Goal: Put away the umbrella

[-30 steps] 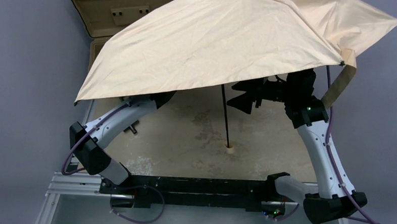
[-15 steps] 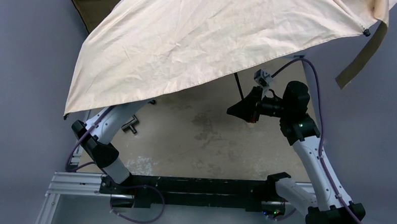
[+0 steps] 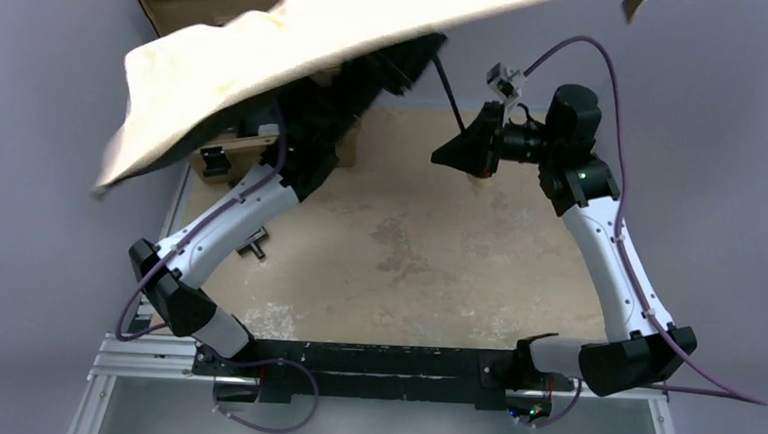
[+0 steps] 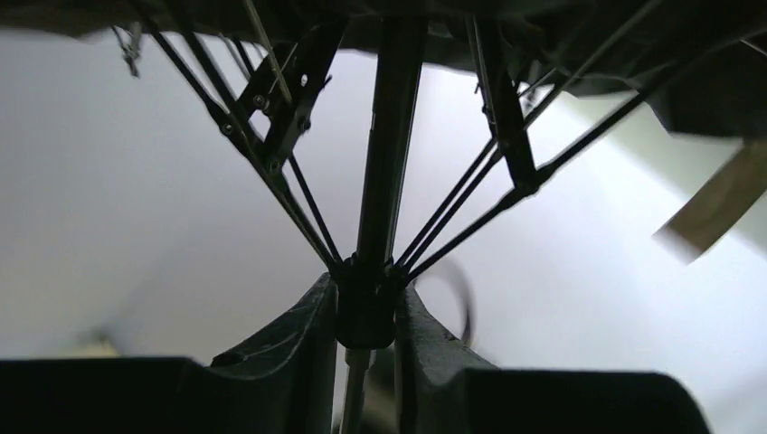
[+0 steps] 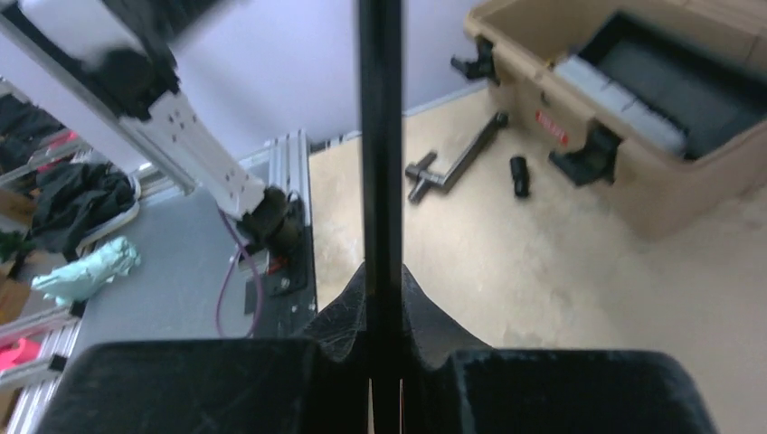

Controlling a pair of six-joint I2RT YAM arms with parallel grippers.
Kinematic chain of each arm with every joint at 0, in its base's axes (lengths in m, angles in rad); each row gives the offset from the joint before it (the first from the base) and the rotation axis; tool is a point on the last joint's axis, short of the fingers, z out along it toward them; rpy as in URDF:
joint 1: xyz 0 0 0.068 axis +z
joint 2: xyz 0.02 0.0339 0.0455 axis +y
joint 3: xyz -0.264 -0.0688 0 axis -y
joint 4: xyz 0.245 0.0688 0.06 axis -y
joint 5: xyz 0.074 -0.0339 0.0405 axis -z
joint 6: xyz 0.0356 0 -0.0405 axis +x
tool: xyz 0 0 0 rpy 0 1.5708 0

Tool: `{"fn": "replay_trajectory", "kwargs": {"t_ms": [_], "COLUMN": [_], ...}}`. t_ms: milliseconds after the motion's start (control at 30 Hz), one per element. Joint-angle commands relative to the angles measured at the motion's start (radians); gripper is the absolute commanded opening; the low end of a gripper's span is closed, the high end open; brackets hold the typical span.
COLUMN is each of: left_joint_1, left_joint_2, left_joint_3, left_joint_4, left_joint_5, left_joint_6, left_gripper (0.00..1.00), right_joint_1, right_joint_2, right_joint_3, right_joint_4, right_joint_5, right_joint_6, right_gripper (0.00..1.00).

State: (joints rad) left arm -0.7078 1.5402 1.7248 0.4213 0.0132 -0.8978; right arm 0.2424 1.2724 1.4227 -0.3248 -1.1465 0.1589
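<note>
Two grips suspend the open umbrella (image 3: 270, 46) over the tan case (image 5: 651, 194): left gripper (image 4: 365, 327) clamps its runner (image 4: 365, 287), right gripper (image 5: 382, 307) its shaft (image 5: 380, 136), likely for collapsing.

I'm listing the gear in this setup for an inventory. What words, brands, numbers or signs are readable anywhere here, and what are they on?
No text can be read in any view.
The red label on the front wall of the tan case: pale marks, too blurred to read.
The umbrella: no print shows on its canopy.
</note>
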Motion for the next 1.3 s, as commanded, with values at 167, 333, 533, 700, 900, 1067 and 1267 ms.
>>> {"fn": "replay_trajectory", "kwargs": {"t_ms": [167,333,533,700,900,1067,1267], "left_joint_1": [-0.164,-0.180,-0.166,-0.165,-0.174,-0.210,-0.296], "left_joint_2": [0.083,0.074,0.013,-0.055,-0.219,-0.370,-0.555], "left_joint_3": [-0.241,-0.322,-0.415,-0.436,-0.630,-0.782,-0.925], "left_joint_4": [0.009,0.078,0.126,0.018,-0.104,-0.237,-0.515], "left_joint_5": [0.331,0.405,0.360,0.398,0.450,0.532,0.577], "left_joint_6": [-0.134,-0.173,-0.152,-0.074,-0.006,0.074,0.212], "left_gripper": [0.00,0.00,0.14,0.45,0.70,0.71,0.71], "right_joint_1": [-0.011,-0.059,-0.075,-0.114,-0.125,-0.130,-0.132], "right_joint_2": [-0.004,-0.026,-0.065,-0.070,-0.022,0.030,0.097], "right_joint_3": [0.103,0.076,-0.021,0.044,0.178,0.260,0.435], "right_joint_4": [0.265,0.310,0.264,0.082,-0.036,-0.132,-0.223], "right_joint_5": [0.088,0.090,0.119,0.204,0.302,0.356,0.423], "right_joint_6": [0.166,0.176,0.117,-0.015,-0.079,-0.143,-0.209], "right_gripper": [0.00,0.00,0.00,0.00,0.00,0.00,0.00]}}
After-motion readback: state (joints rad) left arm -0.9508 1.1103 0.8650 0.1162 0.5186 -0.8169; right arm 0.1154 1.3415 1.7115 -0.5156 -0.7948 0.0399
